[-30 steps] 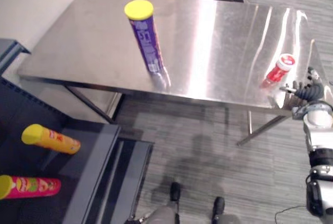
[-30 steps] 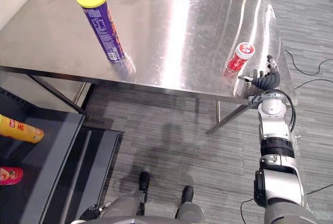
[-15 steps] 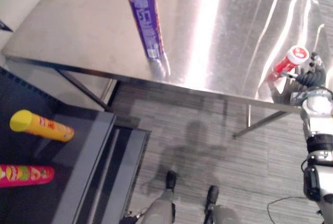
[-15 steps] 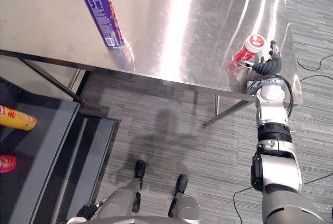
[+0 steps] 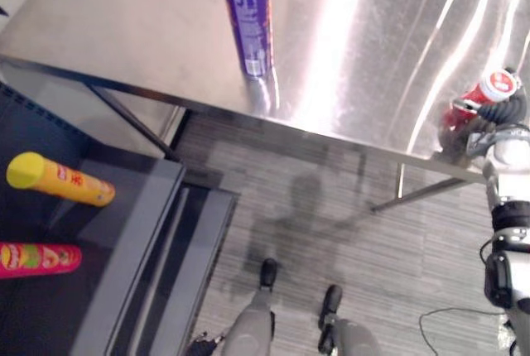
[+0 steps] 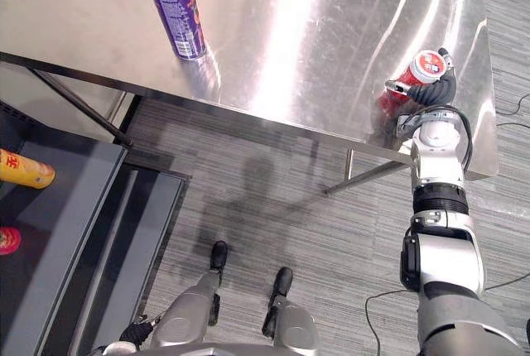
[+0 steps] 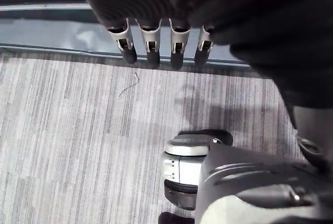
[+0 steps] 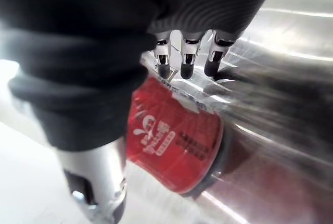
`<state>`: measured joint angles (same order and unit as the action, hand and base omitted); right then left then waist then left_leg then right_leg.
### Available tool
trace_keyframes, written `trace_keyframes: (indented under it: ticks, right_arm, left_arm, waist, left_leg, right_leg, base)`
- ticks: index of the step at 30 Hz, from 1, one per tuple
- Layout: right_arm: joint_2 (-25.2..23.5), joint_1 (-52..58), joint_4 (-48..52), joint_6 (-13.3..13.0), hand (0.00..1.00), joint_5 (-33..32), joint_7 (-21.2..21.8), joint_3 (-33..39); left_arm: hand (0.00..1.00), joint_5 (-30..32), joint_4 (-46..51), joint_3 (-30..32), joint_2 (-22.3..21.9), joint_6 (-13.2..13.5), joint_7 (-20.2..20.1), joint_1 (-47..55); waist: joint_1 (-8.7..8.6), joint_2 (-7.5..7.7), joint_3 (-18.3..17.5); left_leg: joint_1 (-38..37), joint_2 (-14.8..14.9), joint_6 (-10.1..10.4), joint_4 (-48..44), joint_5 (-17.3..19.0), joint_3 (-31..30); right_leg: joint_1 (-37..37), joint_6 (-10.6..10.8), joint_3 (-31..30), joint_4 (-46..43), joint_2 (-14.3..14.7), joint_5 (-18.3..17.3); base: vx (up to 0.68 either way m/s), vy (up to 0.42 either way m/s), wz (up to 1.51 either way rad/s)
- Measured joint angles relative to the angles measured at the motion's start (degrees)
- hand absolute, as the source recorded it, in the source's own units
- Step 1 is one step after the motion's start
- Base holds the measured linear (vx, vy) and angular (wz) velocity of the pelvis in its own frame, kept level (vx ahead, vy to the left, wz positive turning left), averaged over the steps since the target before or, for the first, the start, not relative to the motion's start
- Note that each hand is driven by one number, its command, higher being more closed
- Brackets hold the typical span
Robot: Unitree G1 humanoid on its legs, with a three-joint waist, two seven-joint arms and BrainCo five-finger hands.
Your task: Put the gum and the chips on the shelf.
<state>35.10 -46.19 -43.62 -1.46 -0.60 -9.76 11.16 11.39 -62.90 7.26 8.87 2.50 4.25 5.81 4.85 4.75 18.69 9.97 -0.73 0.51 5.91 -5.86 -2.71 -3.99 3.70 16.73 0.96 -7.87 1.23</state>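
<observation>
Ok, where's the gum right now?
The gum sits on the steel table near its front right edge, right against the right hand, far from the purple chips can.

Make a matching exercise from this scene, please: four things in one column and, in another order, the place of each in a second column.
Things
1. purple chips can
2. red gum jar
3. yellow can
4. left hand

Places
A. lying on the dark shelf
B. hanging over the grey floor
C. standing upright on the steel table
D. on the table near its edge, between the thumb and fingers of the right hand

Pairs: 1-C, 2-D, 3-A, 4-B
</observation>
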Motion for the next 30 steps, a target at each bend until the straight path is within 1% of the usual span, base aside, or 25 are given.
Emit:
trace_keyframes:
  ticks: [2,8,11,12,20,26,30]
  right_arm:
    - [0.00,-0.01,0.04,-0.03,0.00,0.00,-0.13,-0.11]
    - [0.32,-0.51,0.45,-0.34,0.00,0.01,-0.90,-0.48]
    - [0.32,-0.90,0.45,-0.36,0.00,0.03,-0.94,-0.55]
    - [0.32,-0.90,0.45,-0.35,1.00,0.04,-0.93,-0.68]
    - [0.72,-0.93,1.21,-0.55,1.00,0.08,-0.90,-2.72]
    - [0.72,-0.91,4.75,-0.68,1.00,0.57,0.19,-3.30]
    - [0.72,-0.80,5.12,-1.34,1.00,0.76,0.32,-3.30]
  left_arm:
    - [0.00,-0.02,0.17,0.04,0.13,0.00,0.05,0.00]
    - [0.00,-0.07,1.17,0.57,0.32,-0.01,0.24,0.00]
    - [0.00,-0.07,1.39,0.56,0.31,0.00,0.39,0.00]
    - [0.00,-0.08,1.40,0.56,0.31,0.01,0.46,0.01]
    - [0.00,-1.76,1.57,0.57,0.45,0.05,0.60,0.00]
    - [0.00,-1.76,2.45,0.61,0.52,0.08,1.03,0.00]
    - [0.00,-1.74,2.51,0.97,0.41,0.11,1.03,0.00]
  waist:
    - [0.01,0.16,0.31]
    - [0.05,0.82,1.34]
    - [0.07,0.89,1.74]
    - [0.08,0.93,1.77]
    - [0.25,1.38,2.41]
    - [0.25,1.48,3.05]
    - [0.27,1.50,3.09]
  left_leg:
    - [0.15,0.26,0.09,0.00,0.02,-0.29]
    - [0.94,0.67,0.34,-0.02,-0.38,-0.95]
    - [0.97,0.70,0.36,-0.02,-0.51,-0.96]
    - [0.97,0.73,0.43,-0.01,-0.49,-0.96]
    - [1.04,1.51,1.08,0.00,-0.56,-0.92]
    - [2.01,2.33,1.76,-0.03,-0.91,-0.86]
    - [2.28,2.49,1.63,-0.17,-1.42,-0.94]
  right_leg:
    - [-0.20,0.46,-0.01,-0.20,0.22,0.33]
    - [-0.82,0.51,0.04,-0.37,0.63,0.39]
    - [-0.84,0.51,0.02,-0.36,0.65,0.39]
    - [-0.84,0.51,0.02,-0.37,0.68,0.39]
    - [-0.94,0.51,-0.15,-0.38,1.39,0.39]
    - [-2.02,0.52,-0.59,-0.37,2.18,0.39]
    - [-2.30,0.52,-0.63,-0.36,2.35,0.38]
  base:
    - [0.01,-0.005,0.04]
    - [0.01,-0.009,0.04]
    - [0.00,0.000,0.00]
    - [0.00,0.000,0.00]
    - [0.00,0.000,0.00]
    - [0.00,-0.014,-0.02]
    - [0.00,0.000,0.00]
